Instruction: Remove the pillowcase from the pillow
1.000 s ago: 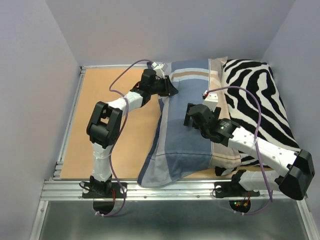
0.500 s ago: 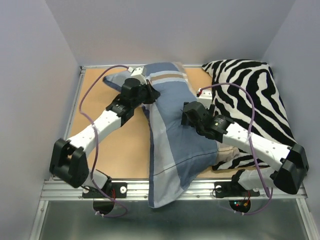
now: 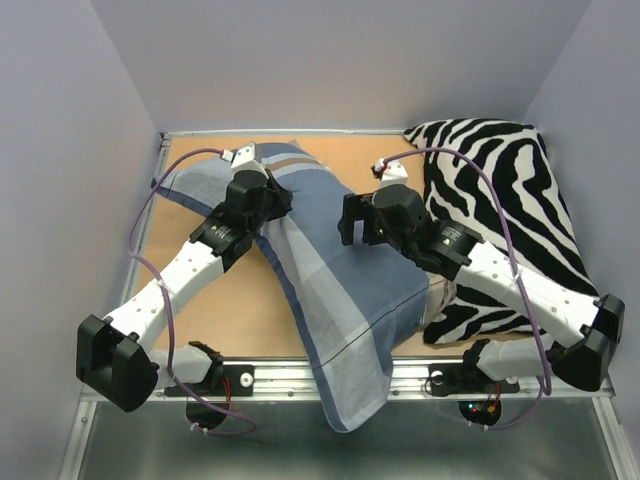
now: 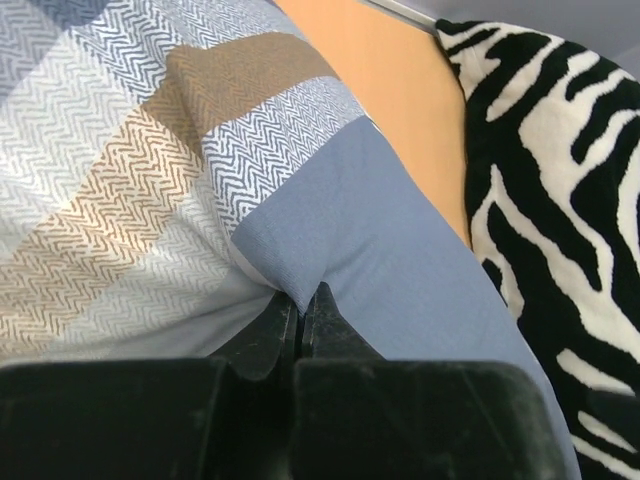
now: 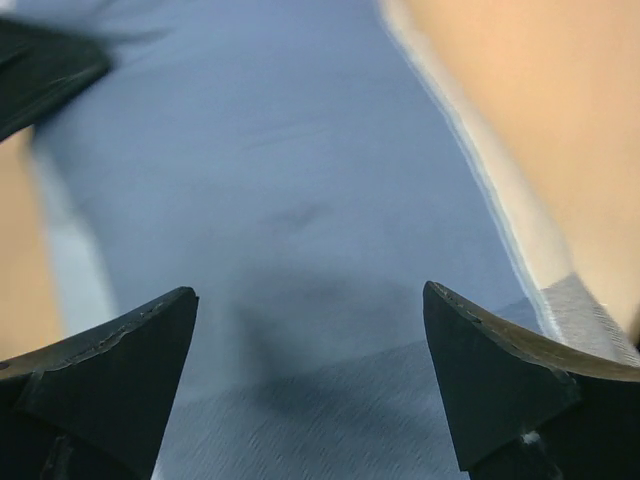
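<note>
Cloth is pinched tight in the left gripper point(image 4: 300, 300): its jaws are closed on 1 fold of the pillowcase point(image 3: 340, 290), which lies slantwise across the table point(image 3: 190, 300), its near end drooping over the front edge. The right gripper point(image 5: 308, 292) hangs above the blue cloth, spread wide, holding nothing. I can make out the zebra-striped pillow on the right. To my eye, so thin a pinch could slip under a pull, or the hanging end could drag the case off.
</note>
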